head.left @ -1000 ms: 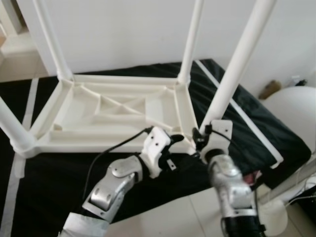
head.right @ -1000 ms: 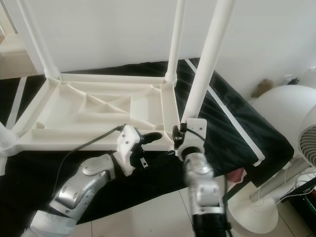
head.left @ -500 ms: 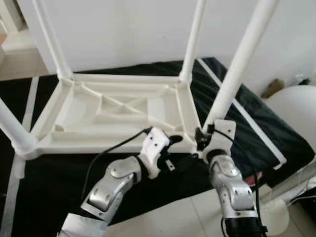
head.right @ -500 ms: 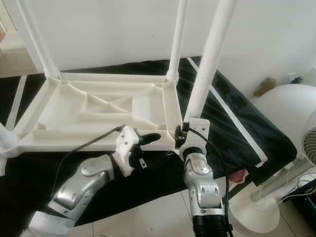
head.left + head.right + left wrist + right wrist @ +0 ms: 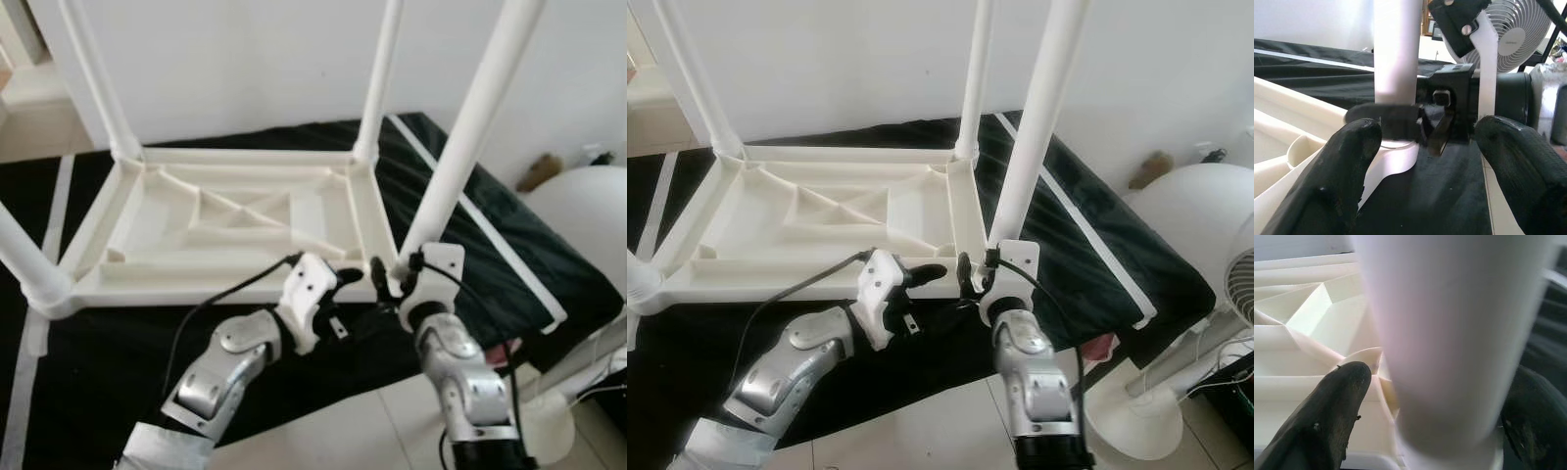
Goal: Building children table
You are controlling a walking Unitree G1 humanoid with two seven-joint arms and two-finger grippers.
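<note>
The right gripper [image 5: 1425, 431] straddles the base of the near-right table leg [image 5: 460, 157] with fingers spread, touching unclear, while the left gripper [image 5: 348, 277] hovers open just beside it, over the upturned white children's table [image 5: 225, 220] on black cloth [image 5: 509, 245].

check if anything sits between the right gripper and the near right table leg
Nothing visible does. The right gripper already has a black finger on each side of the table leg at its base, where it meets the upturned tabletop.
</note>
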